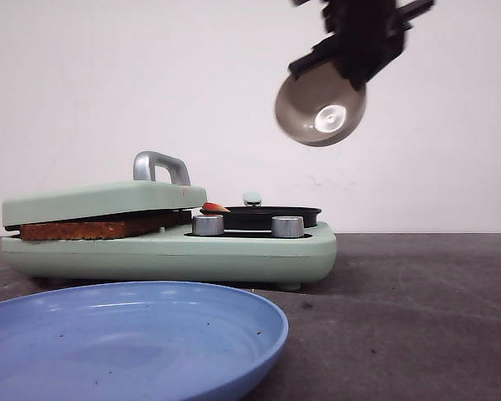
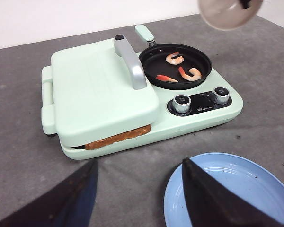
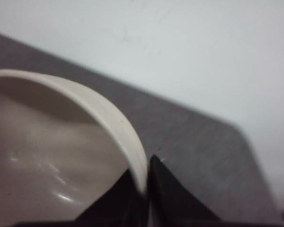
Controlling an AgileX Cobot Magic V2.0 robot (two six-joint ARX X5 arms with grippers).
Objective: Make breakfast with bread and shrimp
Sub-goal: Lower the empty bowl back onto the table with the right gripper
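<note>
We held the bowl (image 1: 321,104) by its rim in our right end effector (image 3: 146,187), tipped over the pan (image 2: 175,65) where shrimp (image 2: 190,73) lay; our left end effector (image 2: 139,189) waited wide.

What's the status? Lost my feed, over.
Left hand open, raised well above table. Right hand shut on tilted beige bowl, high above black pan. Three orange shrimp in pan; browned bread under closed green lid. Nothing blocking.

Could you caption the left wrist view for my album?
Three shrimp lie in the black pan; bread peeks from under the closed green lid.
</note>
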